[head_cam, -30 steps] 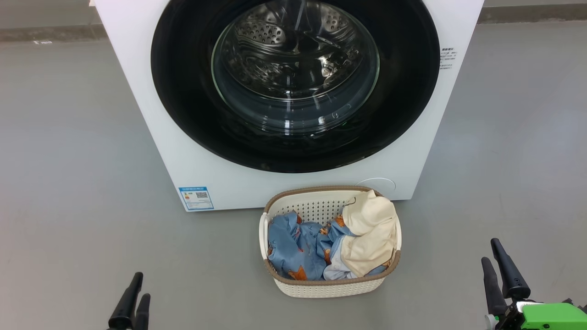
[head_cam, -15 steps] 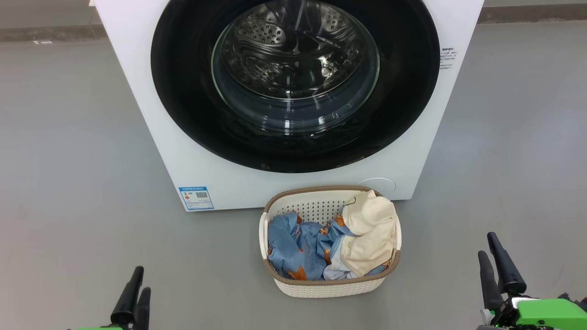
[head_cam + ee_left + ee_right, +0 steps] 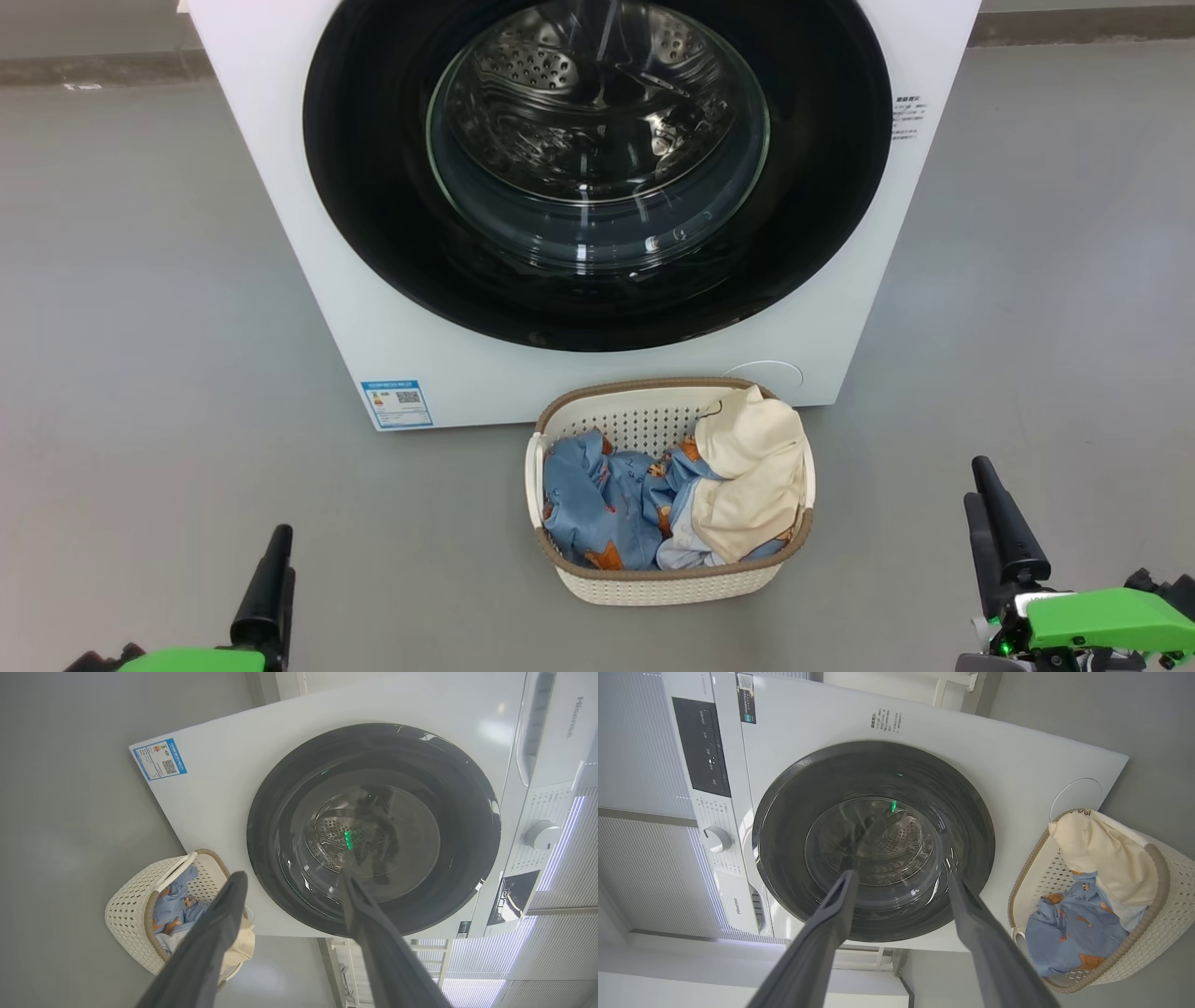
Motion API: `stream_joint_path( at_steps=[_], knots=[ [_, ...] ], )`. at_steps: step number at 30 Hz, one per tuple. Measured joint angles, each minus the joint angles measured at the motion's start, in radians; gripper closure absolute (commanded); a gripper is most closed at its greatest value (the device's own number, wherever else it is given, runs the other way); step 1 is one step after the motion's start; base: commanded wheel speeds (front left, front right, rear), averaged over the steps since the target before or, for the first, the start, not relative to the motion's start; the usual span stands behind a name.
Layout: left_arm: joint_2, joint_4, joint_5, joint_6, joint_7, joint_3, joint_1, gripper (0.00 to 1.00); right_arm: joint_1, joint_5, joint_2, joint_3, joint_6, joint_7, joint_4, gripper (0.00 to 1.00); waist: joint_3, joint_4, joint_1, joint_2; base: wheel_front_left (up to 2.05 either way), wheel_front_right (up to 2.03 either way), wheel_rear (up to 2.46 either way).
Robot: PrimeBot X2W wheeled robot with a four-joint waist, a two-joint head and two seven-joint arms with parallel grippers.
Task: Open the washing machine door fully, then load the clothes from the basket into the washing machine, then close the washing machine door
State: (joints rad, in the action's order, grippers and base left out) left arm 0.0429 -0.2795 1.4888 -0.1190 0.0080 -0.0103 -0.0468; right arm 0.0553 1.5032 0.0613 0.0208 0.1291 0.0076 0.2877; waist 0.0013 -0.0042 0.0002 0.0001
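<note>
The white washing machine (image 3: 392, 355) stands ahead, its round black-rimmed door (image 3: 373, 187) shut against the front, steel drum visible through the glass. On the floor just before it sits the cream basket (image 3: 667, 586), holding a light blue printed cloth (image 3: 597, 504) and a cream-yellow cloth (image 3: 752, 467). My left gripper (image 3: 278, 553) is low at the left, open and empty, well apart from the basket. My right gripper (image 3: 977, 481) is open and empty at the right. In the wrist views, the left gripper (image 3: 292, 877) and the right gripper (image 3: 902, 876) both point at the door (image 3: 794, 812).
Bare grey floor (image 3: 140, 373) surrounds the machine and basket on both sides. The control panel with a knob (image 3: 717, 839) lies along the machine's top. A small blue label (image 3: 397, 403) marks the washer's lower left corner. A pale wall stands behind it.
Both grippers have moved forward, rising in the head view; the right one also shifted slightly left. The washer, door, basket and clothes have not changed.
</note>
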Motion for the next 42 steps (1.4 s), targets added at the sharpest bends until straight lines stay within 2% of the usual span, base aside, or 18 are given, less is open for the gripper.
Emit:
stream_joint_path(
  at_steps=[10,22,42],
  knots=[
    [0.007,0.014,-0.193,0.000,-0.023,0.009,-0.002,0.00,0.016,-0.152,0.012,-0.030,0.000,-0.022,-0.010,0.00,0.002,0.000,0.0000,0.0000,0.00,0.00,0.00],
    [0.012,0.010,-0.422,0.000,-0.058,0.033,-0.019,0.00,0.029,-0.401,0.039,-0.069,0.000,-0.058,-0.022,0.00,0.002,0.002,0.0000,0.0000,0.00,0.00,0.00],
    [0.012,-0.010,-0.659,0.000,-0.114,0.041,-0.043,0.00,0.058,-0.642,0.046,-0.125,0.000,-0.115,-0.023,0.00,0.001,-0.003,-0.0001,-0.0001,0.00,0.00,0.00]
  ],
)
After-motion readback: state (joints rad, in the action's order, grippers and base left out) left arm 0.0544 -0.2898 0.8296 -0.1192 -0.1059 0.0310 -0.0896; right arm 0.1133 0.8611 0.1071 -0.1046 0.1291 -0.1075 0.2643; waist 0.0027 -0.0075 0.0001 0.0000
